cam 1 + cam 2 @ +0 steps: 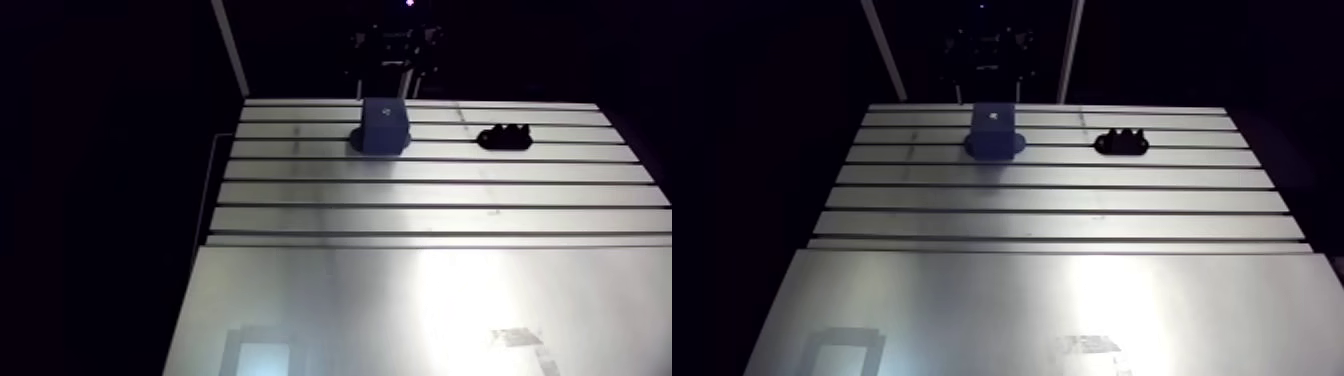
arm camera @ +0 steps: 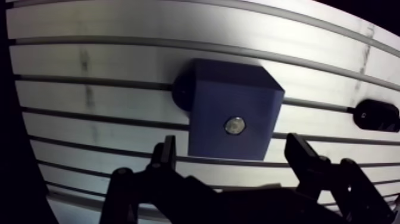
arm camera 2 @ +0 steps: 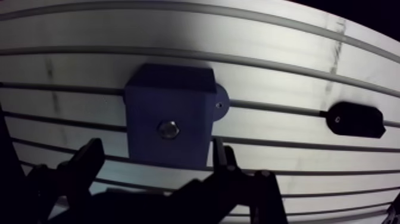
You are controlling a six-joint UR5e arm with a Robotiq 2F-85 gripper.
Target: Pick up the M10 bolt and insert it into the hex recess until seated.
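A dark blue block (image 2: 232, 110) stands on the slotted table (image 2: 89, 77), bolted down by a round foot at its side. In the middle of its top face a small shiny bolt head (image 2: 234, 126) sits sunk in a hole. My gripper (image 2: 232, 146) hangs above the block's near edge in the wrist view. Its two black fingers are spread wide, one on each side of the block's width, with nothing between them. In the arm view the same block (image 1: 384, 126) stands at the far end of the table.
A small black bracket-like piece (image 1: 503, 137) lies on the table to the right of the block, apart from it. Long slots run across the table's far half (image 1: 420, 195). A smooth metal plate (image 1: 400, 300) covers the near half.
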